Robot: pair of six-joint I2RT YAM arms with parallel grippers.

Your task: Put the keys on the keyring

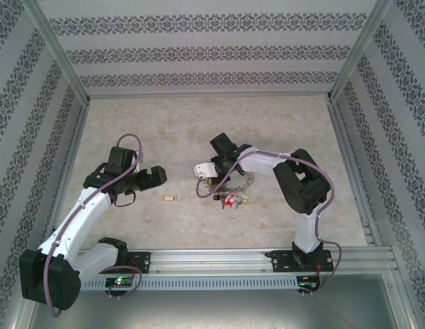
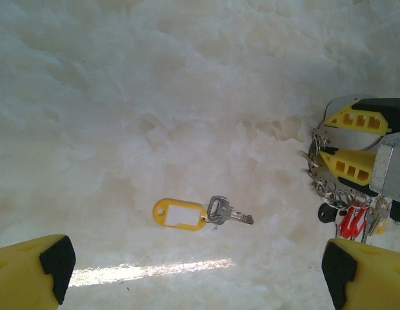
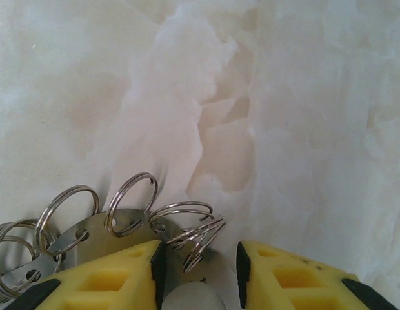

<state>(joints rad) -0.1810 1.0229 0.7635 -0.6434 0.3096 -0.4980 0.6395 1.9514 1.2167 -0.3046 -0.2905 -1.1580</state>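
- Keyring [image 3: 90,229]: the right gripper [image 3: 200,255] is part open at its ring-studded metal edge, fingers close together but not yet clamped.
- Just beside it lies a red tag [image 2: 351,223].
- Above the table [image 2: 122,97], the left gripper [image 2: 197,261] hangs with fingers spread wide, holding nothing.
- Between both grippers, touching neither, the yellow-tagged key [image 2: 187,214] lies flat.

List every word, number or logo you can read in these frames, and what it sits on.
No legible text anywhere.
The yellow key tag has a white insert that looks blank.
The red tags are too small to read.
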